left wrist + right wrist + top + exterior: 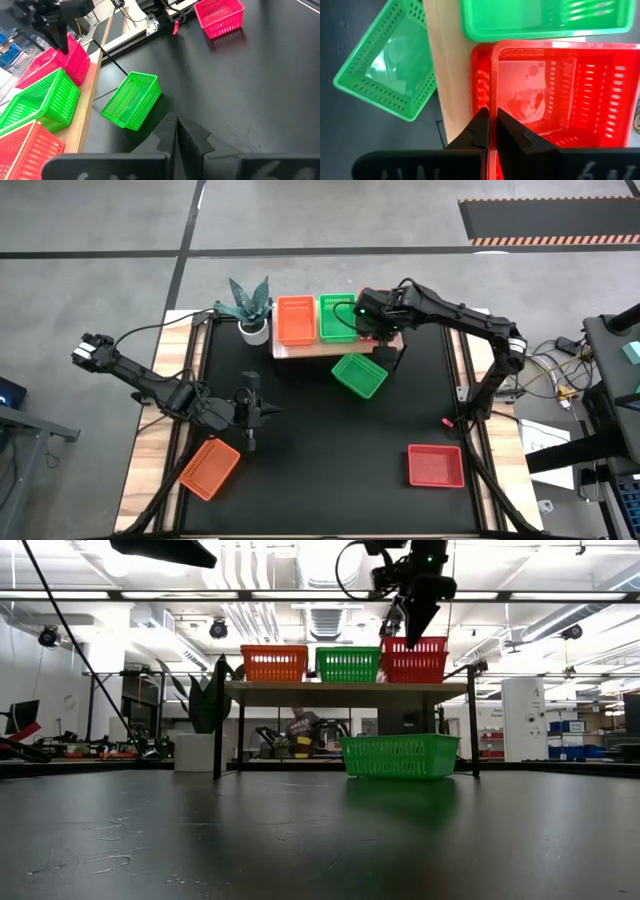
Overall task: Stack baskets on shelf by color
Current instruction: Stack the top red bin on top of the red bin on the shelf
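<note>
The light-wood shelf [300, 350] carries an orange basket [295, 320], a green basket [337, 318] and, at its right end, two nested red baskets [415, 662]. My right gripper [492, 131] stands over that stack, shut on the upper red basket [560, 95]. On the black table rest a green basket [359, 375], an orange basket [210, 467] and a red basket [435, 466]. My left gripper [176, 131] hovers shut over the table's left half, touching nothing. Other baskets are not in view. My right gripper pinches the upper red basket's near-side wall at its rim [492, 85], one finger inside the basket and one outside. The fingers come from above, pointing down. The basket sits upright in the red basket beneath it [479, 90] on the shelf.
A potted plant [250, 310] stands at the shelf's left end. The green basket on the table lies just in front of the shelf's right half. Cables and equipment [560, 380] lie beyond the table's right edge. Bare tabletop [330, 450] spans the middle.
</note>
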Motion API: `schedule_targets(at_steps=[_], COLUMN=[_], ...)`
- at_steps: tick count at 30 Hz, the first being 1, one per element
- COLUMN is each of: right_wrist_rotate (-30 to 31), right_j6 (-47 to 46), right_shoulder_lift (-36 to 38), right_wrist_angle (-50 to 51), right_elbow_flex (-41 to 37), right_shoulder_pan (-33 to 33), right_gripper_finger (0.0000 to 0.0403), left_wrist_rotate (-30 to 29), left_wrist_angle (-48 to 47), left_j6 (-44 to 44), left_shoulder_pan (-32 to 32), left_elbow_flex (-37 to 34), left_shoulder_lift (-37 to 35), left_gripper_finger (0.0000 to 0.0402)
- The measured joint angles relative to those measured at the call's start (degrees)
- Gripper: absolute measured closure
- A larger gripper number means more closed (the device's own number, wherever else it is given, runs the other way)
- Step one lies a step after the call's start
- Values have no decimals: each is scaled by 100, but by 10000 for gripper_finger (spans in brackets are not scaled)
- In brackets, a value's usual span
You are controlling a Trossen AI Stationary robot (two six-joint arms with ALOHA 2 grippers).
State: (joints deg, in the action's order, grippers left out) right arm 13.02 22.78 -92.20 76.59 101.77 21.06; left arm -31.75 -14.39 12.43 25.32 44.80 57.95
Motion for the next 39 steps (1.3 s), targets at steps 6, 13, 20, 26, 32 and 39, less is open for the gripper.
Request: schedule_targets(at_steps=[6,13,20,26,32,39], right_wrist_rotate=[8,22,-14,-5,35,46], right_j6=[84,270,330,335,303,119], right_shoulder_lift=[-191,-167,-20,69,78,80], right_wrist_angle=[218,278,321,318,320,508], right_elbow_flex=[27,18,9,9,9,48], right_shoulder_pan=[-2,-2,-2,-2,-2,-4], right_gripper_finger=[392,392,391,371,340,319], left_wrist_rotate=[2,0,0,2,0,0], left_wrist_angle=[-2,-3,-3,-3,-4,-4], left_j6=[0,2,2,2,2,4], left_shoulder_pan=[1,-1,-2,-2,0,-1], left_elbow_flex=[0,0,0,0,0,0], left_shoulder_lift=[0,0,0,0,0,0], left_gripper_finger=[402,402,402,402,402,402])
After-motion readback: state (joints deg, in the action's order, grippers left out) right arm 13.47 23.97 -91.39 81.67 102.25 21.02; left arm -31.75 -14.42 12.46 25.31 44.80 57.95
